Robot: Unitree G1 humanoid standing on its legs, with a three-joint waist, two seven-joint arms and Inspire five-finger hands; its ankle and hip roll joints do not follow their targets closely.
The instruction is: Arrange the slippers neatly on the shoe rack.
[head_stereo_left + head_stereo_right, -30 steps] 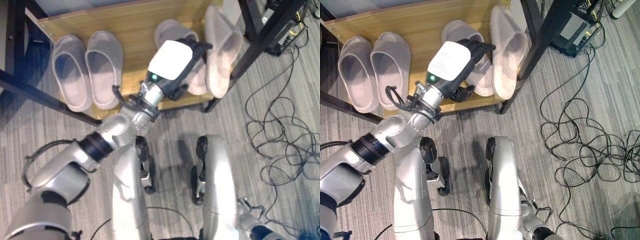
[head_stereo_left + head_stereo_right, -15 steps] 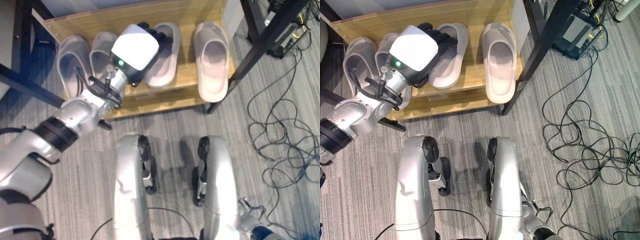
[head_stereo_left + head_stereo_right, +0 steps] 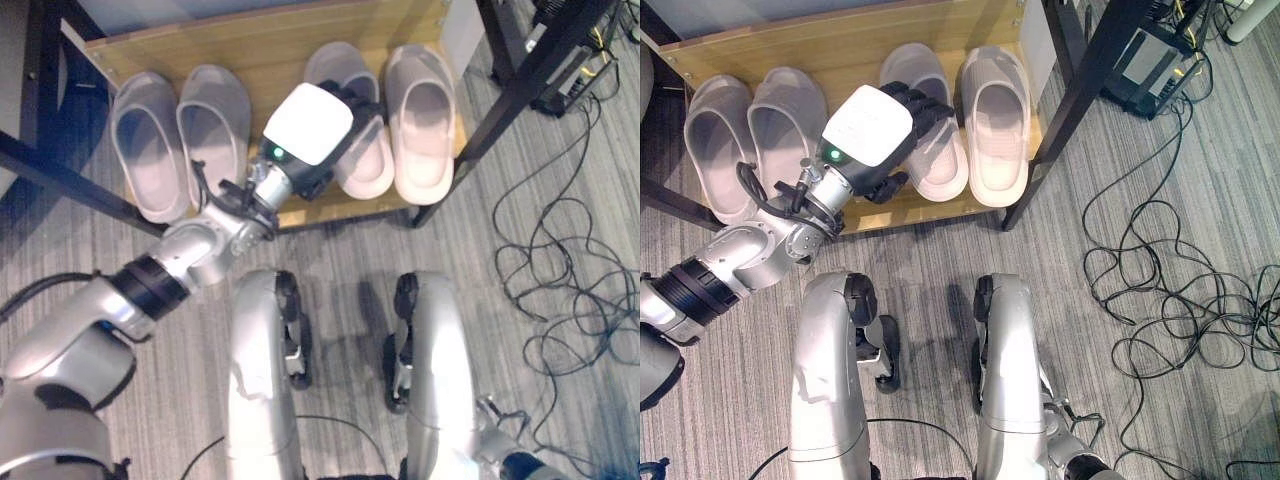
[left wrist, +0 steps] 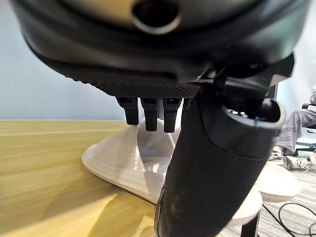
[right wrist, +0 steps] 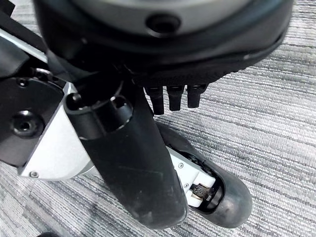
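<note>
Four pale grey, soft-looking moulded slippers lie in a row on the light wooden shoe rack (image 3: 265,45), toes toward the far side. The robot's left hand (image 3: 915,108) reaches over the third slipper from the left (image 3: 362,165), its dark fingers (image 4: 148,112) curled down onto the slipper's rounded upper. The left wrist view shows those fingertips at the top of the upper's arch and the thick dark thumb (image 4: 212,163) standing in front, while the slipper's flat, finely ribbed sole edge rests on the smooth yellow board; whether the thumb actually pinches the slipper I cannot tell from these pictures. Just right of it lies the rightmost slipper (image 3: 994,110), side by side and nearly touching, its heel overhanging the rack's near edge. Well to the left, the two leftmost slippers (image 3: 145,140) (image 3: 218,130) lie as a close pair.

The right hand (image 5: 148,148) shows in its own wrist view above striped grey carpet (image 5: 276,123), fingers short and bent with nothing between them. Black metal table legs (image 3: 1080,85) stand just right of the rack, and loose black cables (image 3: 1180,300) sprawl over the carpet farther right.
</note>
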